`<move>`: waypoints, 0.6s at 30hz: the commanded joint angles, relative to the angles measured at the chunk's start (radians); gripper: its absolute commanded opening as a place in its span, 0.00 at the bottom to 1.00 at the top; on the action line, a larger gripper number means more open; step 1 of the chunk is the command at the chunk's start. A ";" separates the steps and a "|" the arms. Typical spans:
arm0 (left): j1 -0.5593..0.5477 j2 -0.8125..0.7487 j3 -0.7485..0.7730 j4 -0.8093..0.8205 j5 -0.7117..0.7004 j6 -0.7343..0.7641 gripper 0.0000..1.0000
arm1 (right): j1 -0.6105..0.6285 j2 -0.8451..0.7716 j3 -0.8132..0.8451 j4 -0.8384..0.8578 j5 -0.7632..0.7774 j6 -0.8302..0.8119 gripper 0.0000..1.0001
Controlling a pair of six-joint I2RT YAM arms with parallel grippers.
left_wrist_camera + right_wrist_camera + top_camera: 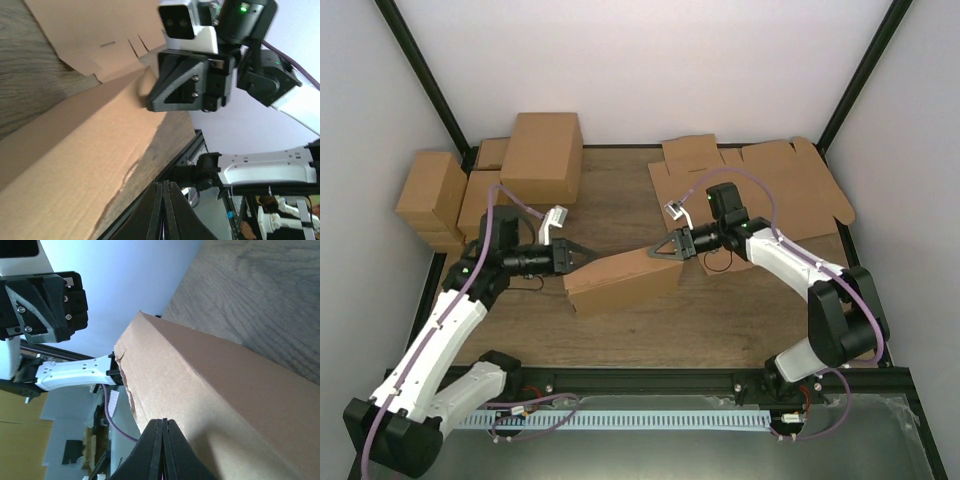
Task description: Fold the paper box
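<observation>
Since the paper box [620, 285] lies mid-surface as a long, nearly closed carton between the two arms, the step in hand looks like pressing its ends and top shut. The left end effector [572, 257] sits at its left end and the right end effector [663, 250] at its far right top edge. Both have their fingers drawn fully together, with nothing visibly pinched. Push with the shut tips along the creases, evenly from both sides, so the carton neither slides on the surface [620, 200] nor buckles. Counted: one carton in work, at least four finished cartons [542, 155] far left, and two or more overlapping flat blanks [790, 190] far right.
</observation>
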 commanded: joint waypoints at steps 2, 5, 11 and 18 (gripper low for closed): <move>0.076 -0.005 -0.110 0.046 0.065 0.016 0.04 | -0.005 -0.006 0.101 -0.121 0.091 -0.039 0.01; 0.078 -0.027 -0.209 0.100 0.071 0.017 0.04 | -0.005 -0.015 0.180 -0.172 0.093 -0.051 0.01; 0.078 -0.045 -0.269 0.141 0.085 0.001 0.04 | -0.004 -0.007 0.160 -0.147 0.073 -0.039 0.01; 0.078 -0.018 -0.077 0.050 0.090 0.032 0.04 | -0.005 0.041 -0.008 -0.034 0.088 -0.025 0.01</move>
